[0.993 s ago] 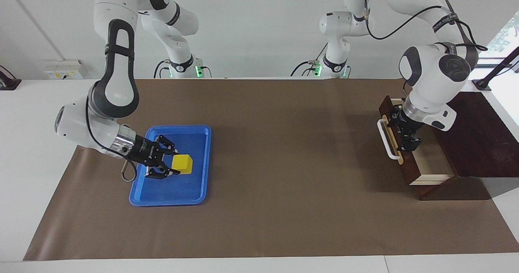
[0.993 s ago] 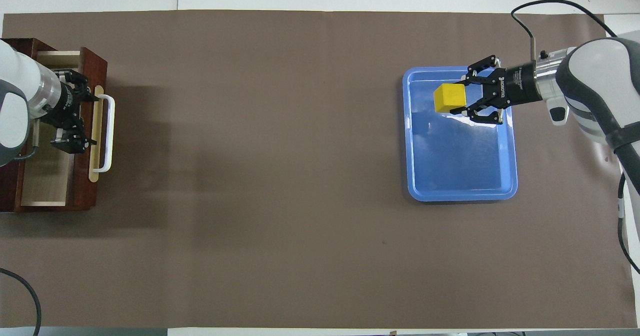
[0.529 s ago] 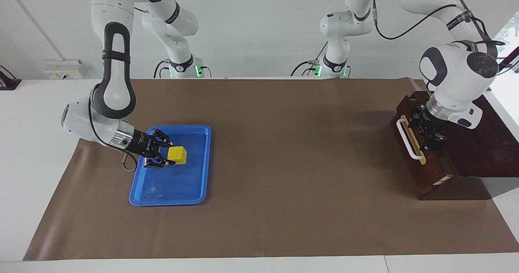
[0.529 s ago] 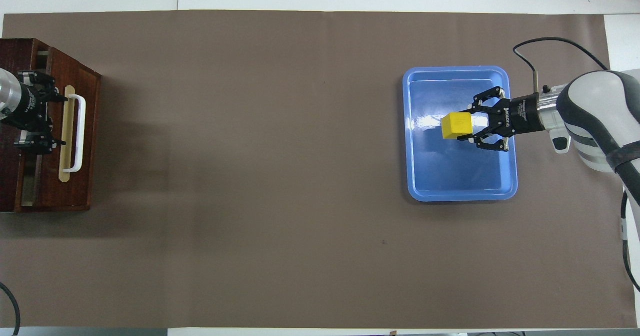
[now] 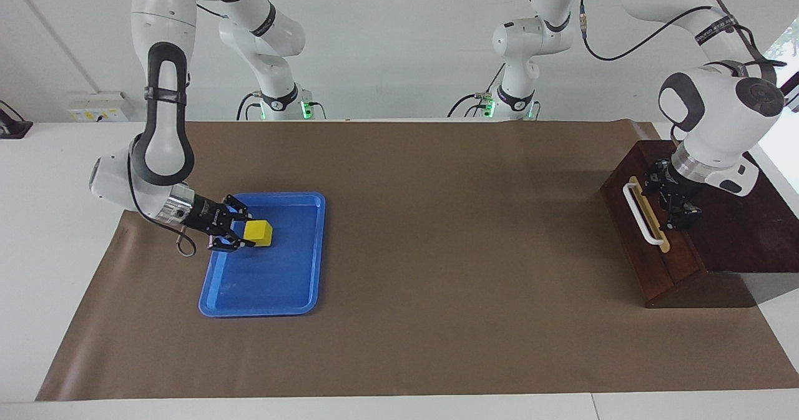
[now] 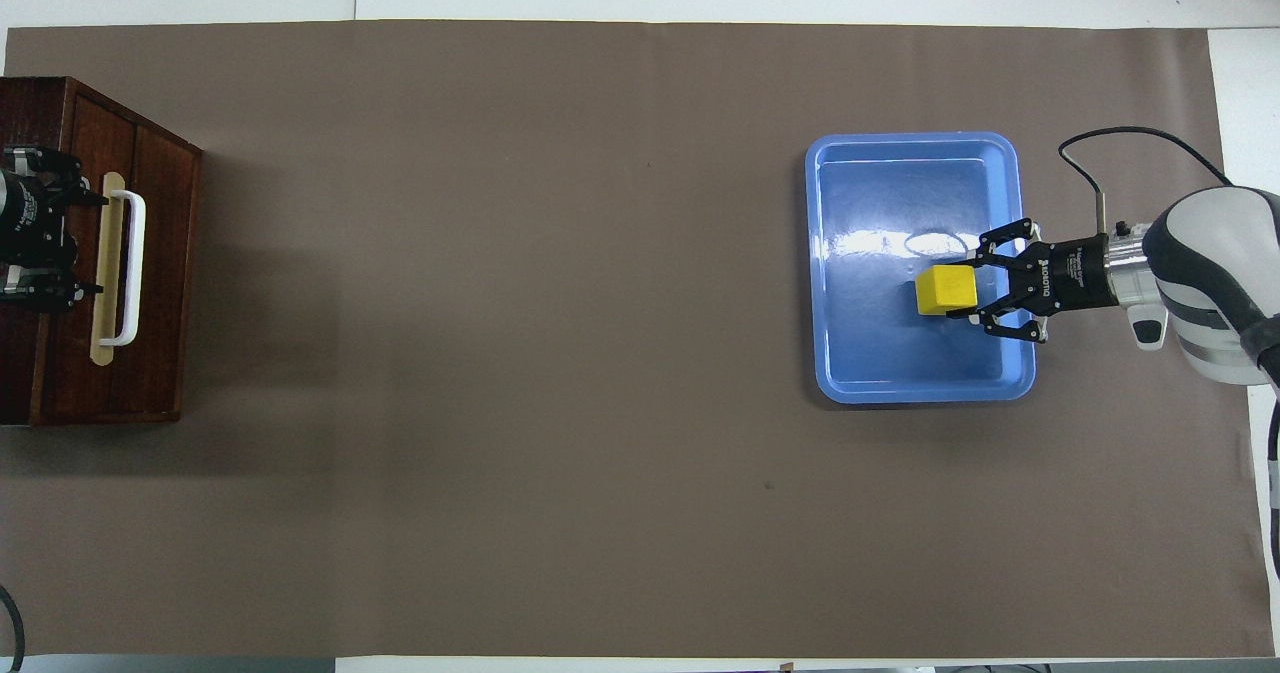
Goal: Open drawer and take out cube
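- The cube (image 5: 258,233), a small yellow block, is sitting low over the blue tray (image 5: 293,295), a little past the tray's middle toward the right arm's end of the table; whether it is resting on the tray floor cannot be told.
- The right gripper (image 5: 238,233) is clamping its fingers on the cube's two side faces.
- The cube is looking rigid, light and smooth-faced; flat opposite faces are probably offering the surest hold, and a corner pinch could slip.
- The drawer (image 5: 652,233) is sitting pushed in, well apart from the tray.
- The left gripper (image 5: 676,203) is hovering over the box, just beside the white handle (image 5: 643,214), fingers spread wide and holding nothing.
- White lettering is showing on the right gripper's body, too small to read.
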`<state>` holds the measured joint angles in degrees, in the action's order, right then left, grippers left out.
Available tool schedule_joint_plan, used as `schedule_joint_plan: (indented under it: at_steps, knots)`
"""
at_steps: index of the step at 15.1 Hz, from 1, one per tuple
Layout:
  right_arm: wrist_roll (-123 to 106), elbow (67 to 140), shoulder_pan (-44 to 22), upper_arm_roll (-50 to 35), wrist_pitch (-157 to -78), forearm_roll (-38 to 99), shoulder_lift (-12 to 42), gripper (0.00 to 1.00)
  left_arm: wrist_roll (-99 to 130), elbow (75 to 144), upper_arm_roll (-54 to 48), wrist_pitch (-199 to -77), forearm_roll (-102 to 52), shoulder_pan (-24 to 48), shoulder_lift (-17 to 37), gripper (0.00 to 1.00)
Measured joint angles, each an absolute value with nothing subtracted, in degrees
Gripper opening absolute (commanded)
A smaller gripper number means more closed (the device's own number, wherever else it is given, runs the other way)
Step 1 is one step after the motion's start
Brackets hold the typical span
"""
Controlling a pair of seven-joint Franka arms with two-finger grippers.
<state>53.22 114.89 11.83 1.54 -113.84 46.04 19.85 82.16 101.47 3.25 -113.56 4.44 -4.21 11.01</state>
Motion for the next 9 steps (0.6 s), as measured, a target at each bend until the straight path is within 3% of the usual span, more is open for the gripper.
schedule_joint_plan:
  at_steps: [9]
  knots:
    - [48.60,116.98,11.79,1.51,-117.32,44.24,19.13,0.00,77.14,100.96,2.56,-112.26,4.77,-3.40,10.79,1.00]
